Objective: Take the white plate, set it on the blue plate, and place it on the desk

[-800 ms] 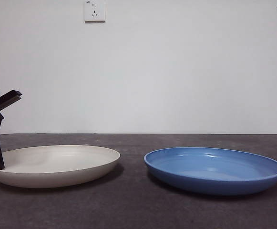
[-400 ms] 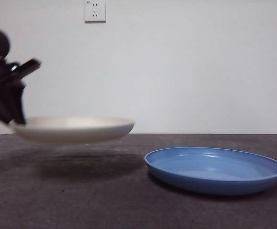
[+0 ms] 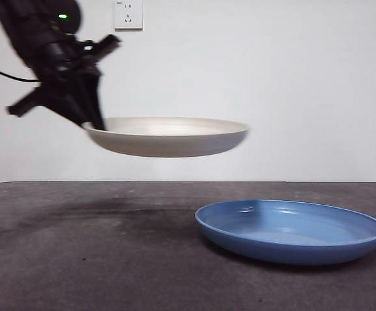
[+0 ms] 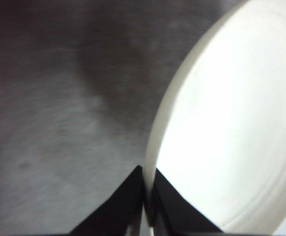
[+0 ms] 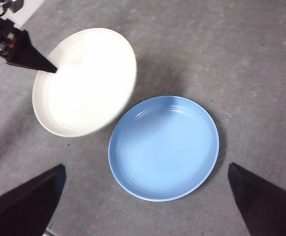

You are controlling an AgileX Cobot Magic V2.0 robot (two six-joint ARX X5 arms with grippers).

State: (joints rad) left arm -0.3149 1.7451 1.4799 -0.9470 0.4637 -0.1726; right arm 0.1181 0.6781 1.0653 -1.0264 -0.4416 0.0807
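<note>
Above desk [image 3: 77, 259] | left gripper [image 4: 146, 196] jaws clamp white plate [image 3: 168, 136] rim | right gripper [image 5: 145, 196] jaws wide.

The front camera is sitting low at desk [image 3: 77, 259] height, looking level toward a wall. The left wrist camera is pressing close along its own pincer [image 4: 146, 196] at the white plate [image 4: 231, 123]. The right wrist camera is looking down from high, sharing both plates, including the blue plate [image 5: 163, 147], with the front view.
</note>
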